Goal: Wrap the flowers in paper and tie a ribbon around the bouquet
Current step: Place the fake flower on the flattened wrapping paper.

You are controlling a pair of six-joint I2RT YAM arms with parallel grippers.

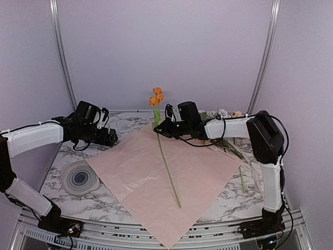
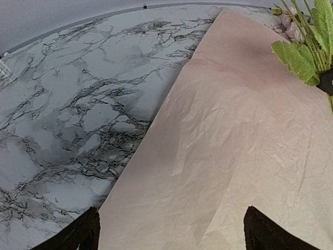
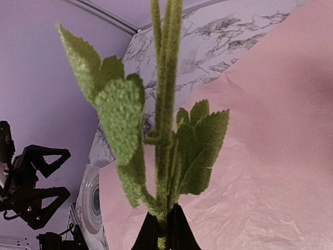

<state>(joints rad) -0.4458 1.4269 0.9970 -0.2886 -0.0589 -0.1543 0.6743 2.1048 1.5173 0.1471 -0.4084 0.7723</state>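
While one orange-flowered stem (image 1: 169, 172) is pinched just below its leaves between the nearly closed right fingers (image 3: 150, 237), its long axis is laid along the pink paper (image 1: 135, 172) from far corner towards near corner. The blossoms are lifted above the far edge of the bench (image 1: 229, 195) and the cut end is down on the sheet. The left fingers (image 2: 83, 235) are spread wide with nothing between them, over the paper's far left edge, well apart from the stem. One sheet, one held stem and one grey ringed disc (image 1: 79, 178) are counted. The other flowers (image 1: 223, 114) are heaped at the far right corner, nearer the right arm, too tangled to count.
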